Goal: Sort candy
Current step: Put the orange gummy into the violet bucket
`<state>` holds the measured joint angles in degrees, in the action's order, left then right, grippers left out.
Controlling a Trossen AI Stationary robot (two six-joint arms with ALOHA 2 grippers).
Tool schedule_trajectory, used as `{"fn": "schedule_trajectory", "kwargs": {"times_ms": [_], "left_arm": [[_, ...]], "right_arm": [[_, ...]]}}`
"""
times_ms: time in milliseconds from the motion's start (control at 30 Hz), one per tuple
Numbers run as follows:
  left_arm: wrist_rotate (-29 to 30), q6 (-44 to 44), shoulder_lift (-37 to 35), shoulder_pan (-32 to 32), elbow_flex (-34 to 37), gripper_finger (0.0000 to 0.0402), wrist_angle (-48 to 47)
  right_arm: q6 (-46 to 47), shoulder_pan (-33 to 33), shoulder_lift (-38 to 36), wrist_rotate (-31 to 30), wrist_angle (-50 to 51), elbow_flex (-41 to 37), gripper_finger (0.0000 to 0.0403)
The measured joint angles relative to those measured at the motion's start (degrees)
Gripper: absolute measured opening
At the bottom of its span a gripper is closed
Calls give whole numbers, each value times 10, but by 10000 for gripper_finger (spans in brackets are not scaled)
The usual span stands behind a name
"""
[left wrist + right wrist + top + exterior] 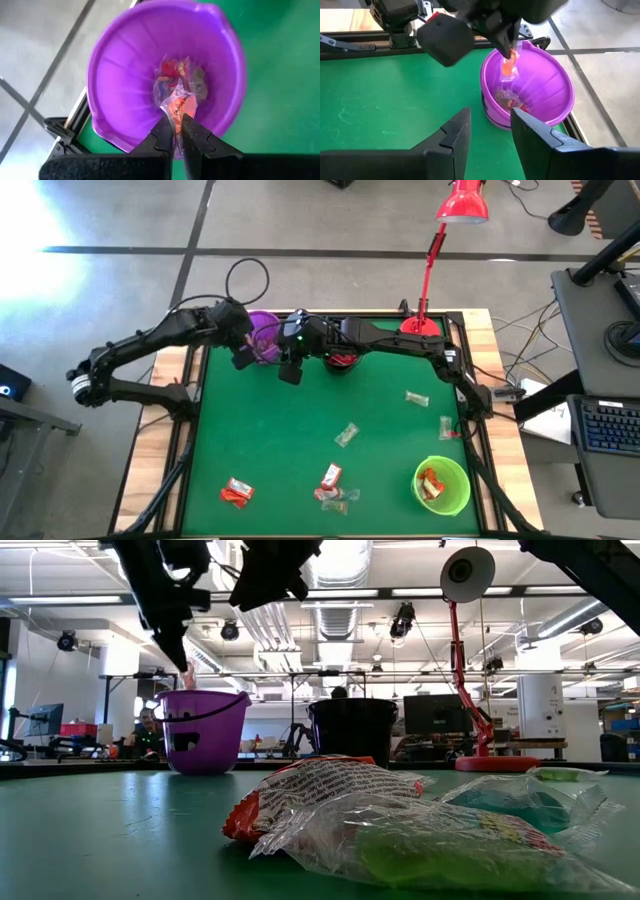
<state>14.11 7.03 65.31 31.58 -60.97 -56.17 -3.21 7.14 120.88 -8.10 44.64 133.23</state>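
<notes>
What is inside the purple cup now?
The purple cup holds a few wrapped candies at its bottom, red and clear. Just above them the left claw holds an orange candy. It covers part of the pile, so the count is unclear.

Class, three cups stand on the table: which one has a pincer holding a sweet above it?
The purple cup: the left pincer pinches an orange-red sweet over it; the black and green cups have none.

Legible text: none was found. Print was noted on the orange wrapper of the candy [179, 107] held over the purple cup [120, 75], and on the crumpled wrapper [330, 790] nearest the low camera; neither could be read.
</notes>
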Motion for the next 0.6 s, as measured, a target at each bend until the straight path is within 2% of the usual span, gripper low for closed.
{"fn": "schedule_trajectory", "kwargs": {"times_ms": [300,600], "left_arm": [[0,32,48,22,0,3,17],[-1,30,42,28,0,52,40]], "right_arm": [[-4,0,0,0,16,0,133],[-4,0,0,0,31,0,128]]}}
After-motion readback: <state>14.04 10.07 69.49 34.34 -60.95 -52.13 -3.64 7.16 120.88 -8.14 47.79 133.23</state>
